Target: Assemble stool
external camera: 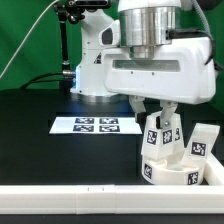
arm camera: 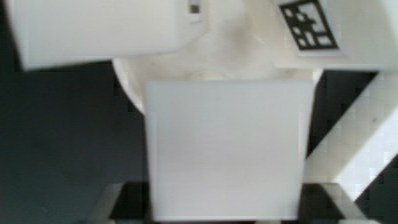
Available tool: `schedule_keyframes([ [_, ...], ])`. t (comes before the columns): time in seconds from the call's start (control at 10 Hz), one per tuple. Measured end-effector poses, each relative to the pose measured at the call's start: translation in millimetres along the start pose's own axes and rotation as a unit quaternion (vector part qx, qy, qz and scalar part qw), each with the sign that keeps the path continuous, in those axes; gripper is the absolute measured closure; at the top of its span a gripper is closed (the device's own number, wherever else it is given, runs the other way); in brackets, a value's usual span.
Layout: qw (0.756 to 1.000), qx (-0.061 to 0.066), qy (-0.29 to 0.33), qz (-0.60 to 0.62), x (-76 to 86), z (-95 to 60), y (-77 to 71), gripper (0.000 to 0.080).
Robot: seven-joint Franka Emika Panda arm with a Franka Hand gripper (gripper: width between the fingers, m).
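Right at the front of the exterior view runs the long white rail (external camera: 60, 192), lying across the table (external camera: 30, 130). Just behind it sits the round seat (external camera: 168, 172), low on the exterior view's right. One leg (external camera: 161, 135) stands up on the seat, and the gripper (external camera: 155, 112) comes down onto its top. Another leg (external camera: 201, 145) stands just beside, further to the exterior view's right. The marker board (external camera: 94, 124) lies flat, well apart.

In the wrist view, a big white leg (arm camera: 222, 140) fills the middle, between the two fingers (arm camera: 356, 130). The fingers look pressed against its sides, so the hand seems to be pinching the leg. The seat (arm camera: 196, 65) shows behind it.

What could go wrong? If the leg is tilted, it may jam in its hole. If the pinch is weak, the leg could slip when turned, or bump its neighbour over.
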State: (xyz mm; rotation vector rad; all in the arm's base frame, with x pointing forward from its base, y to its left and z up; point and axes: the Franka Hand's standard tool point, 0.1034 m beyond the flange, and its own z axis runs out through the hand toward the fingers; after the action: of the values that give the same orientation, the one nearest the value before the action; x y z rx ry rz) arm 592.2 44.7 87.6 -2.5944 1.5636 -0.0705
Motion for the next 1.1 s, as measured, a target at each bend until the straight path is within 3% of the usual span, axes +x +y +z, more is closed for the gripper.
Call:
schedule_keyframes([
  [0.3,0.985,0.018,-0.003,0.17,-0.5,1.0,-0.8,0.0465],
  [0.5,0.966,0.022,-0.009,0.257,-5.9,1.8,-2.6,0.0465],
  [0.7,0.931,0.032,-0.015,0.363,-13.4,2.2,-7.3,0.0465],
  [0.8,0.924,0.033,-0.017,0.381,-13.6,2.2,-7.6,0.0465],
  [1.1,0.873,0.036,-0.029,0.485,-13.3,2.3,-8.1,0.0465],
])
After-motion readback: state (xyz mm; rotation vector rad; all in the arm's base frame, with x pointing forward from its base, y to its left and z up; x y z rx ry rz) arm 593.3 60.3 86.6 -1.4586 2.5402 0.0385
